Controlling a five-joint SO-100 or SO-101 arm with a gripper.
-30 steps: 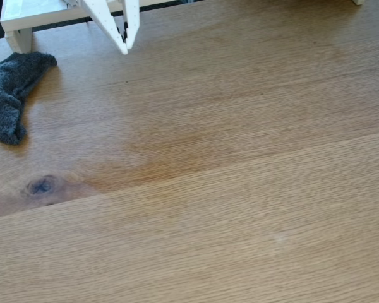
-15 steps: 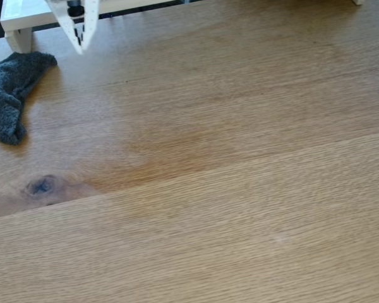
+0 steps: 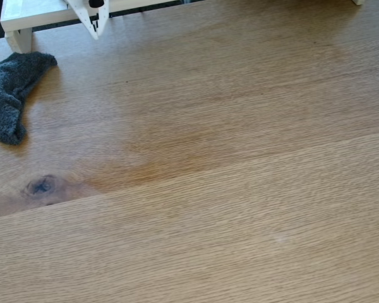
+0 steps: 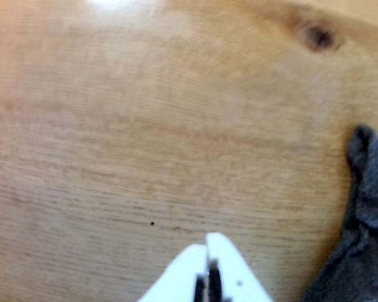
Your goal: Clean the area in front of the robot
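Fixed view: white pointed two-finger tool (image 3: pixel 95 33) hung at 11 o'clock over the light-brown oak-plank worktop (image 3: pixel 240 189), tips together, holding nothing. Dark grey fuzzy cloth (image 3: pixel 11 93) lay at 9 o'clock, apart from the tool. Dark oval knot (image 3: pixel 41 185) sat below the cloth. White flat frame (image 3: pixel 25 14) at top edge

Table (image 3: pixel 240 189): broad light-brown oak-grain planks, seam running across fixed view. Dark oval knot (image 3: pixel 41 185) near left edge; small pale streak (image 3: pixel 279 238) lower right of centre. Dark grey fuzzy cloth (image 3: pixel 9 91) lying crumpled at upper left, just beside square leg of white frame (image 3: pixel 19 39) standing on table
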